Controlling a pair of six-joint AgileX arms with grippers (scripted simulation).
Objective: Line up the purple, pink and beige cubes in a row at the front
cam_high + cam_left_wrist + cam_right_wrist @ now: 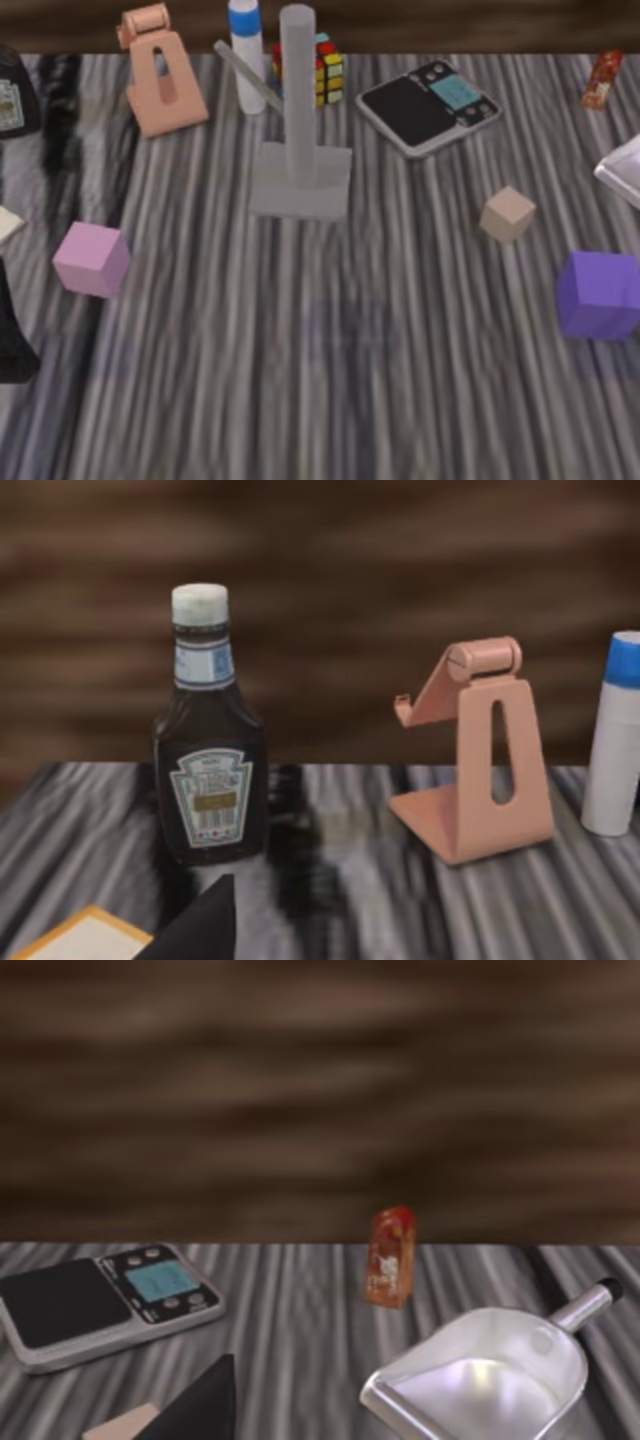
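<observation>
Purple cube (598, 294), nearest, sits at the tabletop's (330, 400) right edge; pink cube (91, 259) far left; beige cube (507, 213) right, farther back. I judge no row begun. Both arms' fingers: I cannot tell.

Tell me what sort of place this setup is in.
Likely a rendered tabletop test scene, not a real room: a striped grey table before a blurred brown backdrop, strewn with unrelated things: a sauce bottle, a pocket scale, a metal scoop and plain cubes like the purple cube.
</observation>
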